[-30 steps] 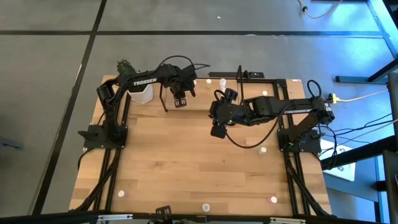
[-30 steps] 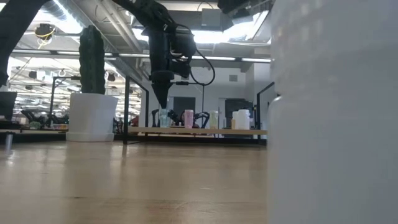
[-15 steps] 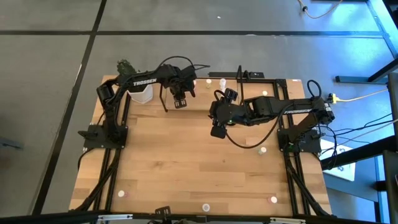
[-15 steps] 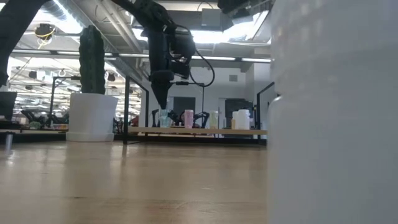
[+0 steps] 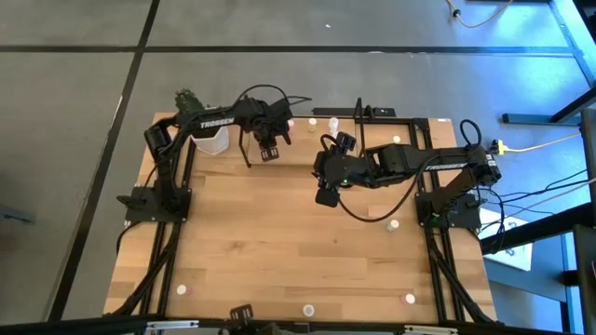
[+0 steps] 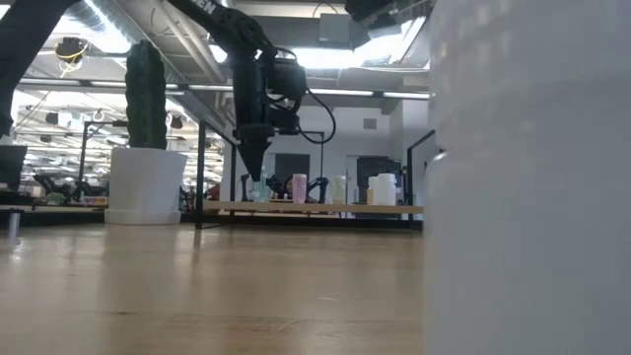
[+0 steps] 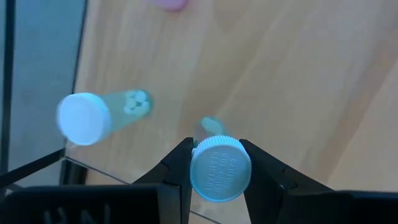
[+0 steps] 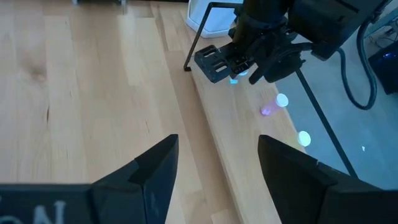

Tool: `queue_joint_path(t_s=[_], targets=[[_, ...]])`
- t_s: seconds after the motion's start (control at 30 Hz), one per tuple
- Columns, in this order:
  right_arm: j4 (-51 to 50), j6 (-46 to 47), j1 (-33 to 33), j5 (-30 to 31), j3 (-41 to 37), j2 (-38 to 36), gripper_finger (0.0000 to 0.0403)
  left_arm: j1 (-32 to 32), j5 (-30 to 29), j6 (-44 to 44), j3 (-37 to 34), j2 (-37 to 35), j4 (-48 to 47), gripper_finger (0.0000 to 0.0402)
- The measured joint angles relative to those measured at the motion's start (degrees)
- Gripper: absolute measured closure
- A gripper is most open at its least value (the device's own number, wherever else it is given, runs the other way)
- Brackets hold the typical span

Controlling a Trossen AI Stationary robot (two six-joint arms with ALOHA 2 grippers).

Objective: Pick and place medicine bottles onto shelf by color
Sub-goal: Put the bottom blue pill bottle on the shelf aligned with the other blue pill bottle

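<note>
Left end effector [image 7: 220,163] grips a small pale-green-capped medicine bottle [image 7: 220,169] just above the black wire shelf's wooden floor [image 7: 298,74]; placing beside the standing green one [image 7: 93,117] seems next. Right end effector [image 8: 217,163] hovers mid-worktop, partly open, empty.

Open-ceilinged lab: exposed ducts [image 6: 128,30], concrete floor [image 5: 74,84]
</note>
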Motion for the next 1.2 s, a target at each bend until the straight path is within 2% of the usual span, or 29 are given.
queue_joint_path(t_s=[1.2], targets=[[0.0, 0.0, 0.0, 0.0, 0.0, 0.0, 0.0180, 1.0, 0.7, -1.4, 0.0, 0.0, 1.0, 0.0290]])
